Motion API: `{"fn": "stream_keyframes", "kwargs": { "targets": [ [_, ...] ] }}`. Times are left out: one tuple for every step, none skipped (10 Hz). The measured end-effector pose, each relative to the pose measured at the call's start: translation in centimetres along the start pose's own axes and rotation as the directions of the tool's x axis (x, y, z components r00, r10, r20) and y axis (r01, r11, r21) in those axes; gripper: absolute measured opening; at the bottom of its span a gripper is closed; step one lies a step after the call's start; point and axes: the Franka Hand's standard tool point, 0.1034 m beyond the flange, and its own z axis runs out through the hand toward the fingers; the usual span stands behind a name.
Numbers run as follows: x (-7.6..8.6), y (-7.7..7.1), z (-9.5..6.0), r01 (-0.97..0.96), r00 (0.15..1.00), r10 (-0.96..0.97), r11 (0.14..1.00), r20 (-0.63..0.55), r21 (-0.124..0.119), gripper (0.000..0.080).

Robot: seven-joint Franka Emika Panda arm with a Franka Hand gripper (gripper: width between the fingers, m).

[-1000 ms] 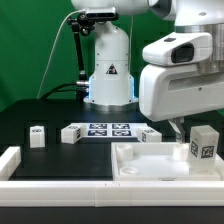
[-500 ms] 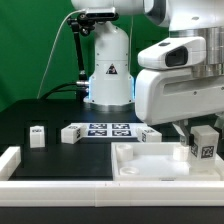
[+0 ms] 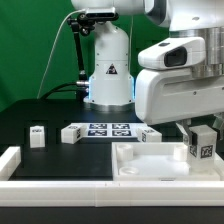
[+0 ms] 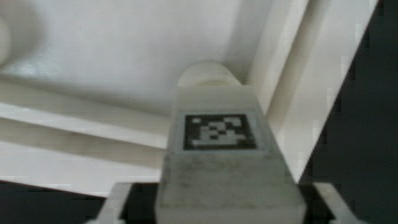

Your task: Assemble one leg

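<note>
My gripper [image 3: 200, 128] hangs at the exterior view's right, shut on a leg [image 3: 201, 147], a small white block with a square tag on its face. It holds the leg upright in the right inner part of the white tray [image 3: 135, 171]. In the wrist view the leg [image 4: 217, 110] stands out between my fingers [image 4: 135, 206], with the tray's rim and floor [image 4: 107, 110] behind it. Three more legs lie on the black table: one at the left [image 3: 37, 135], one beside the marker board [image 3: 70, 133], one behind the tray [image 3: 150, 135].
The marker board [image 3: 106, 129] lies in the middle of the table. A white rail [image 3: 10, 160] borders the front left. The arm's white base [image 3: 108, 70] stands at the back, before a green backdrop.
The arm has moved down a little. The held leg is now in the grip and still stands in the tray.
</note>
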Motion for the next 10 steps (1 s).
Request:
{"fn": "stream_keyframes", "kwargs": {
  "targets": [
    [-0.11, -0.29, 0.03, -0.144, 0.989, 0.144, 0.989, -0.03, 0.011, 0.0291],
    [-0.2, -0.25, 0.0, -0.258, 0.965, 0.259, 0.966, -0.051, 0.017, 0.0291],
    [-0.26, -0.18, -0.01, -0.338, 0.939, 0.339, 0.941, -0.057, 0.023, 0.0291],
    [-0.32, -0.05, 0.01, -0.474, 0.878, 0.475, 0.88, -0.059, 0.035, 0.0291],
    [-0.23, 0.07, -0.01, -0.575, 0.815, 0.577, 0.817, -0.062, 0.048, 0.0292],
    [-0.08, 0.11, -0.02, -0.643, 0.761, 0.646, 0.764, -0.068, 0.063, 0.0292],
    [-0.07, 0.11, 0.05, -0.75, 0.653, 0.755, 0.656, -0.07, 0.084, 0.0292],
    [-0.16, -0.02, 0.11, -0.822, 0.559, 0.827, 0.563, -0.062, 0.09, 0.0294],
    [-0.24, -0.06, 0.15, -0.889, 0.444, 0.894, 0.447, -0.049, 0.095, 0.0294],
    [-0.33, -0.13, 0.17, -0.928, 0.362, 0.932, 0.363, -0.032, 0.086, 0.0294]
  ]
}}
